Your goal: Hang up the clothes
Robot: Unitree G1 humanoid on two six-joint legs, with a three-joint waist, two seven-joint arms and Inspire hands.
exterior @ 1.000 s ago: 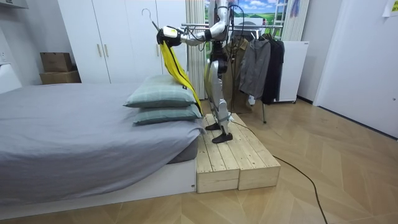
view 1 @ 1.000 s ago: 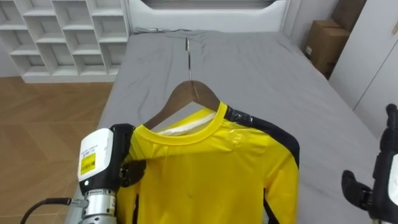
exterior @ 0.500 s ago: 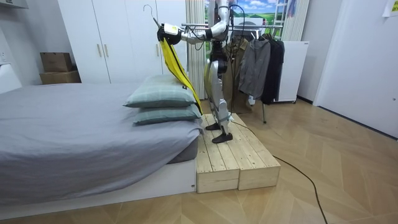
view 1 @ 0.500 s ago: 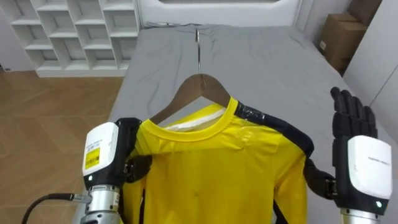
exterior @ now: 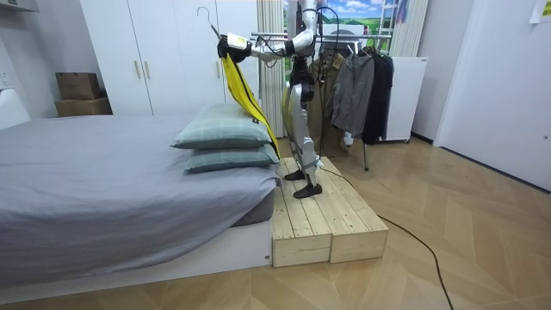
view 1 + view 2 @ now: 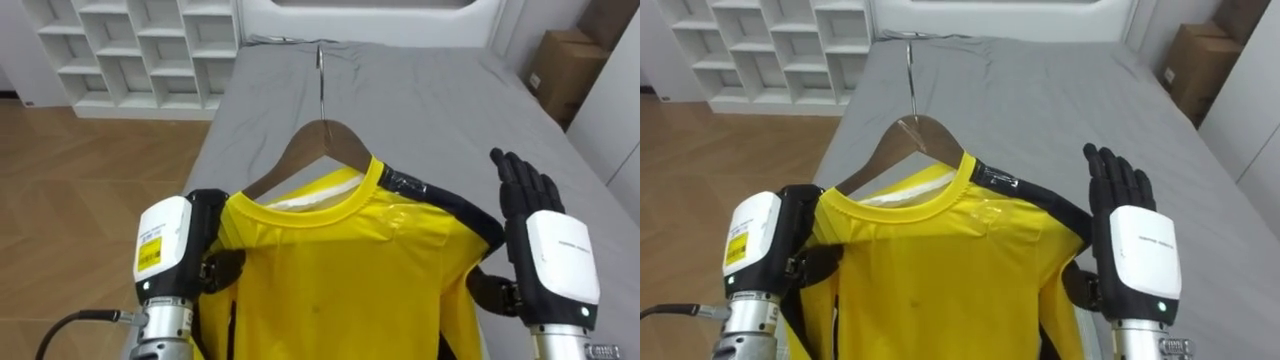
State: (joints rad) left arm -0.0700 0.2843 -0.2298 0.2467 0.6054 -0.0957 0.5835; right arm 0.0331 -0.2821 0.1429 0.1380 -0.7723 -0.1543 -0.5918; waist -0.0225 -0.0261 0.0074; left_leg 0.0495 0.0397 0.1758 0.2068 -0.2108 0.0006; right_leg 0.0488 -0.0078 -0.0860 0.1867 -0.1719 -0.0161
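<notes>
Two hands at yellow shirt (image 6: pixel 340 290) on wooden hanger (image 6: pixel 320 140), held up over bed (image 6: pixel 420 90).
Left hand (image 6: pixel 175 250) fingers pinch the shirt's left shoulder over the hanger end; right hand (image 6: pixel 550 260) fingers (image 6: pixel 520 180) straight and spread, just beside the other shoulder, gripping nothing. Clothes rack (image 5: pixel 353 77) stands behind the robot. Risk: hold is one-sided, so the hanger may tip and the shirt slide off its free end if the right hand knocks it. Versus a second ago: right hand has come in from the right edge and closed in on the sleeve.
</notes>
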